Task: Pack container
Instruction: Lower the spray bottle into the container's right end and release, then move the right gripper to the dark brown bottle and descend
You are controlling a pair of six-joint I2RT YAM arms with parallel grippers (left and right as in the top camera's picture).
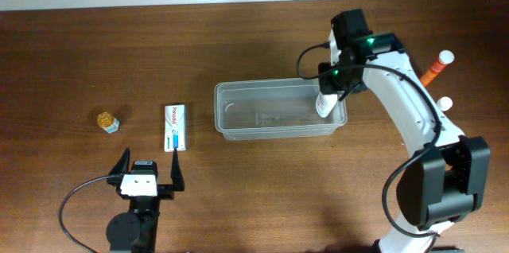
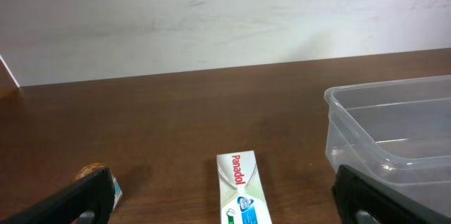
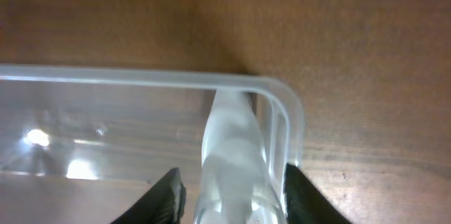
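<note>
Hanging over the right end of the clear container (image 1: 274,110) at mid-table (image 1: 79,46), the right gripper (image 3: 236,199) has its fingers parted just off a white bottle (image 3: 229,139) inside it. The left gripper (image 1: 151,164) gapes empty near the Panadol box (image 1: 175,127).

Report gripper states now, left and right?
Left gripper: open, holding nothing.
Right gripper: slightly open around the white bottle in the container corner; thin gaps show either side, so apparently not gripping.
</note>
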